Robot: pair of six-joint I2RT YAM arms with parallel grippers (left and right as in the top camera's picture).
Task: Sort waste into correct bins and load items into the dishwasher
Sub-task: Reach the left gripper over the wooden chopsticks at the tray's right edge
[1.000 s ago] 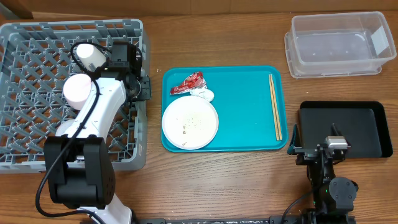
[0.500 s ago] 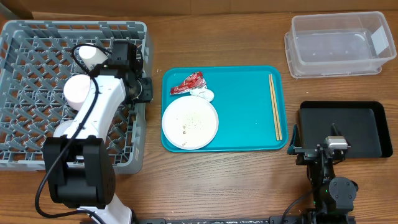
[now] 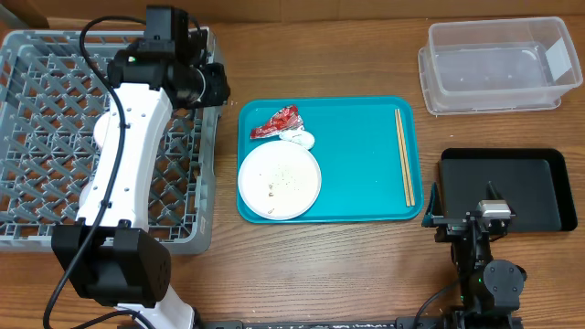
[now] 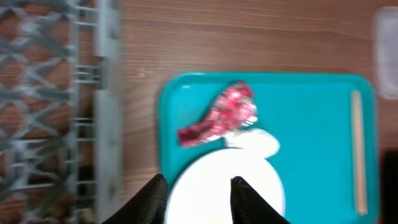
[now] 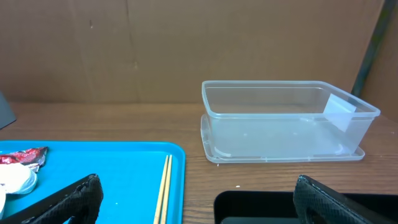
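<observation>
The grey dish rack (image 3: 55,110) stands at the left. My left gripper (image 3: 218,87) is raised over its far right rim, open and empty. Its wrist view looks down on the red wrapper (image 4: 217,115), the white scrap (image 4: 255,140) and the white plate (image 4: 249,186). On the teal tray (image 3: 356,119) lie the wrapper (image 3: 277,121), the scrap (image 3: 300,138), the plate (image 3: 280,182) with rice crumbs, and the chopsticks (image 3: 403,157). My right gripper (image 5: 196,182) is wide open and empty near the black tray (image 3: 512,187). The cup and bowls are hidden by my left arm.
The clear tub (image 3: 494,64) sits at the far right and also shows in the right wrist view (image 5: 280,118). Bare wooden table lies between the rack and the teal tray and along the front edge.
My left arm has risen out of the rack and swung toward its far right corner, now covering the cup and bowl. The rack straightened slightly. The right arm has not moved.
</observation>
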